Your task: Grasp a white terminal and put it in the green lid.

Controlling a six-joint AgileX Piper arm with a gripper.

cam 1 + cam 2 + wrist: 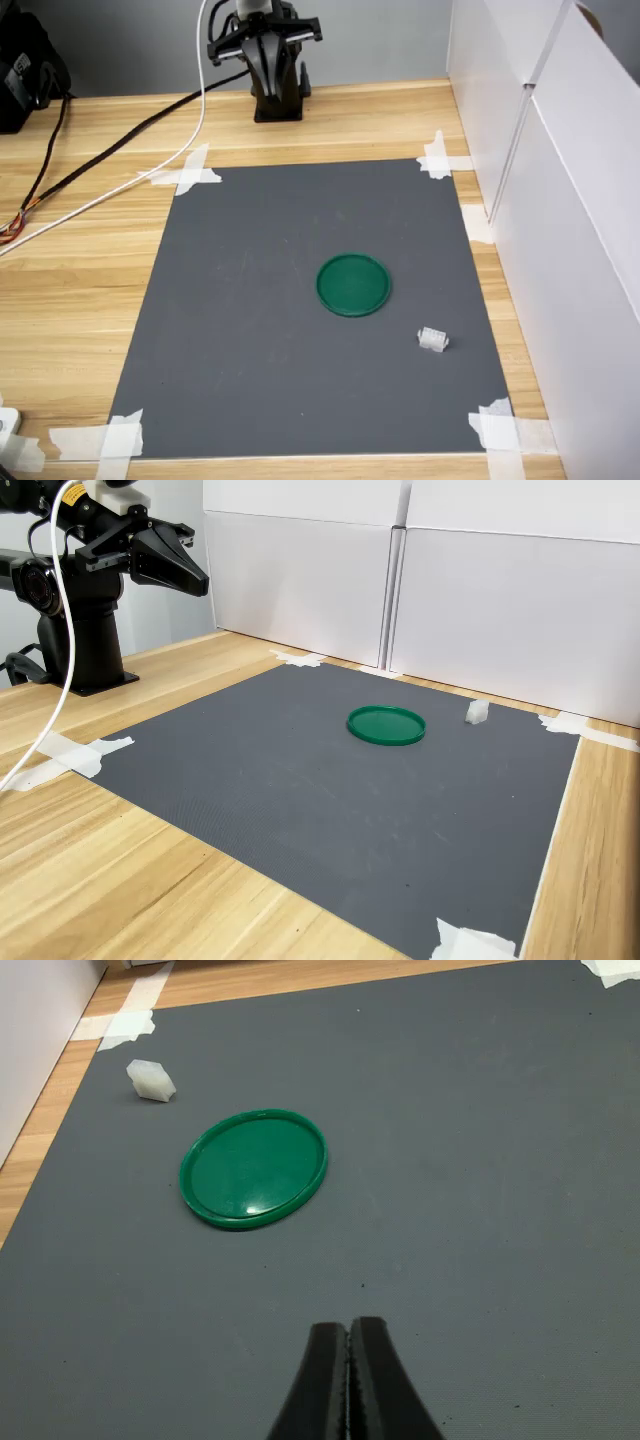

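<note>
Bright, even light, soft faint shadows, all views sharp throughout.

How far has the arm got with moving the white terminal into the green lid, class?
Nothing is done yet: the white terminal lies on the grey mat, beside the empty green lid. Nothing is in hand; the end effector is shut, raised near the arm's base. Reaching, grasping and placing all remain.

Black arm (85, 610), white cable (55, 630)
</note>
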